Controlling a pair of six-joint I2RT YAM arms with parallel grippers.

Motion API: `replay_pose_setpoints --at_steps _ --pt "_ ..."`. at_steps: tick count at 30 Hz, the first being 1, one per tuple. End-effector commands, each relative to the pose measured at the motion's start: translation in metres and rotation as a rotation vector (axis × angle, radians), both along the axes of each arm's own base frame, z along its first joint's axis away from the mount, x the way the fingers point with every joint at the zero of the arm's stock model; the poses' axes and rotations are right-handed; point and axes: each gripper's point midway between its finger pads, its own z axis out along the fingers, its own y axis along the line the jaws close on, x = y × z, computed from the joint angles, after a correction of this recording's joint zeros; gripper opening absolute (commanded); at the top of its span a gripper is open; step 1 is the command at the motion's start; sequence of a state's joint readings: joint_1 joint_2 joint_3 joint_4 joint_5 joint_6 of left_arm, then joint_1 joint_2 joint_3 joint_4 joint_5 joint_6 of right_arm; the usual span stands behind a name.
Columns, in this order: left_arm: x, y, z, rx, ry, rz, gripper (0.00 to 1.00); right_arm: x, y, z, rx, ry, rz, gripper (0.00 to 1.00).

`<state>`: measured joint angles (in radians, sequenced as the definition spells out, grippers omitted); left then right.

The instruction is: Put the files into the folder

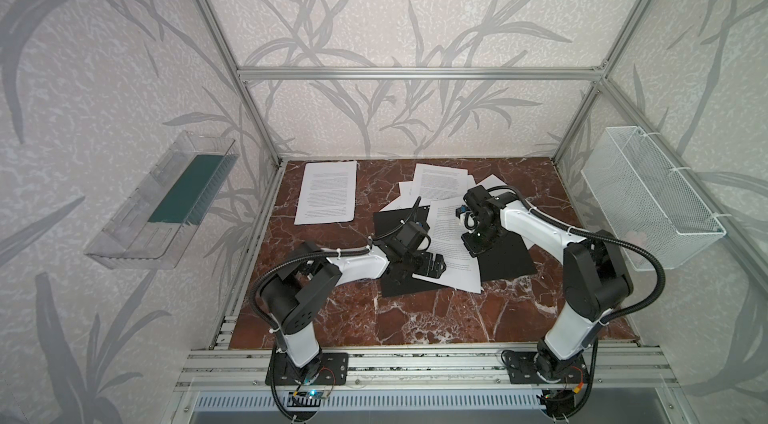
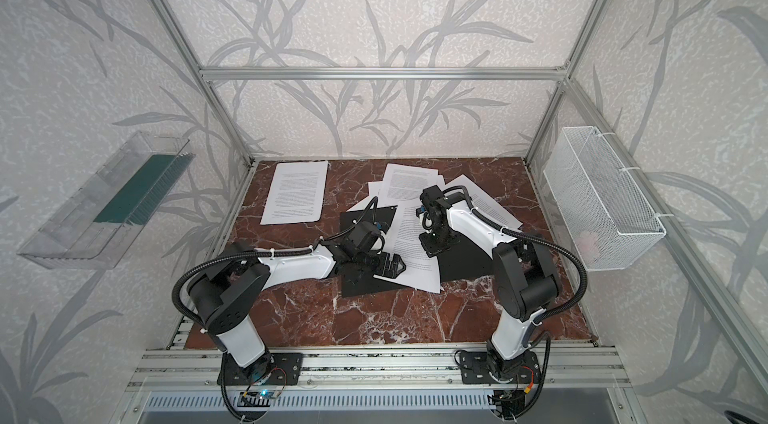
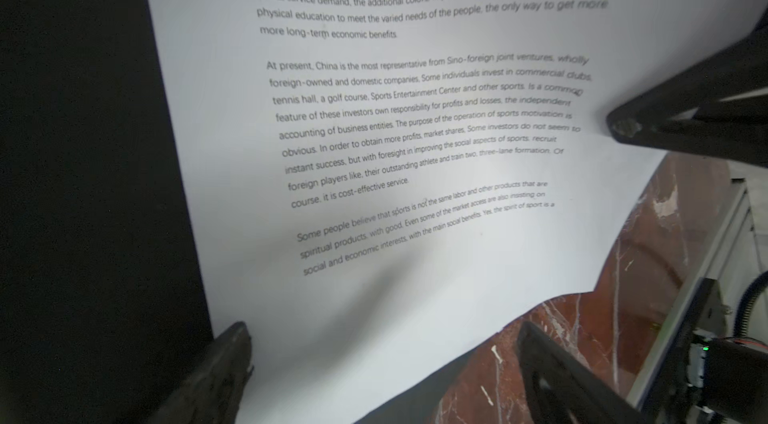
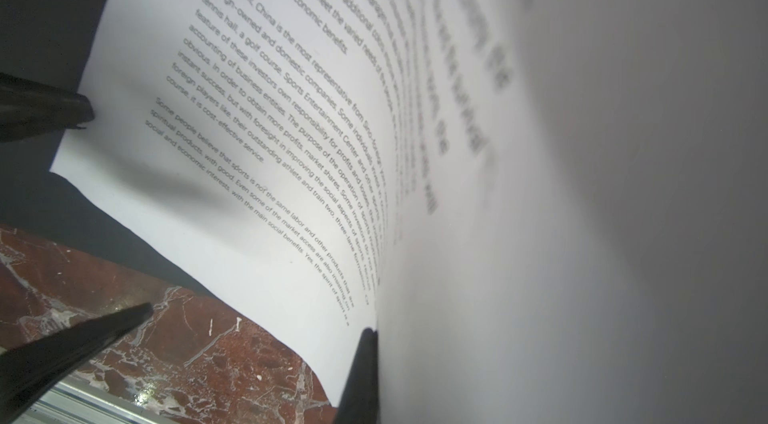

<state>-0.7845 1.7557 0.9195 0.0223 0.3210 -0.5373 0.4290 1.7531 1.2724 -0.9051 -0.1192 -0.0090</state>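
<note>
The folder (image 1: pixel 390 222) (image 2: pixel 469 262) lies open on the marbled table in both top views, black inside up. One printed file sheet (image 1: pixel 451 249) (image 3: pixel 415 118) (image 4: pixel 249 131) lies slanted across it. My right gripper (image 1: pixel 473 241) (image 2: pixel 434 243) (image 4: pixel 376 343) is shut on that sheet's right edge, which curls upward. My left gripper (image 1: pixel 435 266) (image 2: pixel 390 266) (image 3: pixel 382 359) stands open over the sheet's near left corner, one finger (image 3: pixel 232 359) at the sheet's edge by the black cover and one over bare table. More files lie behind: a single sheet (image 1: pixel 326 193) at the back left and a loose heap (image 1: pixel 440 183).
A clear plastic tray (image 1: pixel 166 201) hangs on the left wall and a white wire basket (image 1: pixel 652 197) on the right wall. Aluminium frame posts stand at the table's corners, and a rail (image 1: pixel 415 363) runs along the front edge by the arm bases.
</note>
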Motion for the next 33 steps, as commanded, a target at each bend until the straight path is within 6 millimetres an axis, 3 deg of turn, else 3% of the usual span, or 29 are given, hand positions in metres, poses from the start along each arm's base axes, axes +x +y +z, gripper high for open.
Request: replay_pose_setpoints --at_steps 1,3,7,11,14,23,28,33 --pt "-0.004 -0.008 -0.007 -0.041 0.044 -0.022 0.99 0.002 -0.004 0.003 -0.016 -0.012 0.004 0.07" --pt "-0.004 -0.003 -0.015 -0.021 0.068 0.000 0.99 0.004 -0.005 0.003 -0.019 -0.017 -0.003 0.10" --pt "-0.008 0.015 -0.031 0.057 0.107 0.065 0.99 0.013 -0.003 0.009 0.036 -0.054 -0.068 0.31" --pt "-0.006 0.030 -0.041 0.119 0.105 0.124 0.99 0.020 0.004 0.027 0.294 -0.120 -0.188 0.51" --pt "-0.003 0.035 -0.047 0.147 0.114 0.141 0.98 0.020 0.009 0.034 0.453 -0.144 -0.244 0.59" --pt "-0.002 0.039 -0.050 0.152 0.114 0.158 0.98 0.021 0.018 0.034 0.691 -0.213 -0.378 0.59" --pt "-0.002 0.040 -0.052 0.158 0.114 0.163 0.97 0.025 -0.002 0.023 0.615 -0.272 -0.476 0.56" --pt "-0.001 0.041 -0.056 0.164 0.121 0.168 0.97 0.020 -0.022 0.028 0.581 -0.387 -0.555 0.47"
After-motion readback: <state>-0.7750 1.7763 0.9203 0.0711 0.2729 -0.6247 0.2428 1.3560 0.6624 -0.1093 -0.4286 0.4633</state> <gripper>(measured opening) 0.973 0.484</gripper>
